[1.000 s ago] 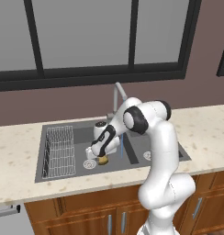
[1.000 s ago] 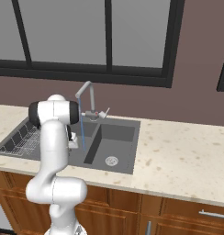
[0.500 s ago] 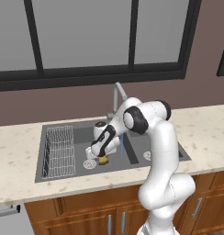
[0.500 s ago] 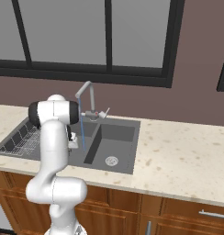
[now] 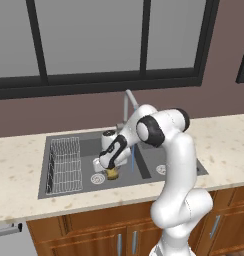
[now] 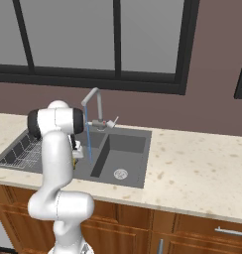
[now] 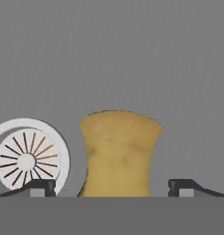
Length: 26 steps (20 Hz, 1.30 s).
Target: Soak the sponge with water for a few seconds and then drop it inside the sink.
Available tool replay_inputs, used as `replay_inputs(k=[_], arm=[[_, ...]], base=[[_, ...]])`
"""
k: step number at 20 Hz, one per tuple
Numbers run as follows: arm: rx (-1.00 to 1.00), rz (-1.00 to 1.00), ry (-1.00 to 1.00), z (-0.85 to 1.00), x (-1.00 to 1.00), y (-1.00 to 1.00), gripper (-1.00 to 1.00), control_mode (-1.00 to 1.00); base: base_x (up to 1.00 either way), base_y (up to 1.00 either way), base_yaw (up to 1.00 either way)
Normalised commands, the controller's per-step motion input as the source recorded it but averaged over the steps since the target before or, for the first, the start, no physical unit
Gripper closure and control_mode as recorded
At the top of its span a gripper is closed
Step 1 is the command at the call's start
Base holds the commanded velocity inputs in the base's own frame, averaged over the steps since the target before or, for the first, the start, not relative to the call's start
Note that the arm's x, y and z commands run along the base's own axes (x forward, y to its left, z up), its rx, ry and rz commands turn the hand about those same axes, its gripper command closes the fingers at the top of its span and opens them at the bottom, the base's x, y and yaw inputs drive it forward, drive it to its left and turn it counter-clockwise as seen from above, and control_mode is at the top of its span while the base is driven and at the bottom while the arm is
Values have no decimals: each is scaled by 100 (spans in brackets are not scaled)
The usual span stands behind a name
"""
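The yellow-brown sponge [image 7: 119, 153] lies on the dark grey floor of the sink's [image 5: 89, 145] left basin, beside the round silver drain [image 7: 26, 160]. My gripper [image 7: 111, 186] hangs just over it, open, with a gap between the sponge and each fingertip. From the left base camera, the gripper [image 5: 110, 167] is low in the left basin and the sponge [image 5: 113, 174] peeks out under it. The thin pale-blue water [image 5: 132, 157] falls from the faucet [image 5: 128, 100] just right of the hand, apart from the sponge. The water [image 6: 88, 144] also runs beside my arm in the right base view.
A wire rack [image 5: 64, 165] fills the left part of the left basin. The right basin has its own drain [image 6: 120, 173]. Speckled beige counter [image 5: 224, 140] surrounds the sink, a dark window frame [image 5: 94, 82] runs behind it, and wooden cabinets [image 6: 192, 233] sit below.
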Motion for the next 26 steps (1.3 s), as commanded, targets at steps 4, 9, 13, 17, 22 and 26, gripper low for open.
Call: replay_inputs(k=[4,9,13,17,22,26], arm=[[0,0,-10,70,-61,0,-100,-100],[2,0,-12,62,-73,-5,-100,-100],[4,0,-13,46,-62,-24,-100,-100],[7,0,-14,41,-50,-38,-100,-100],[7,-1,-13,51,-48,-30,-100,-100],[7,0,-17,85,-57,-1,-100,-100]], base=[[0,0,0],[0,0,0],[0,0,0],[0,0,0],[0,0,0],[0,0,0]])
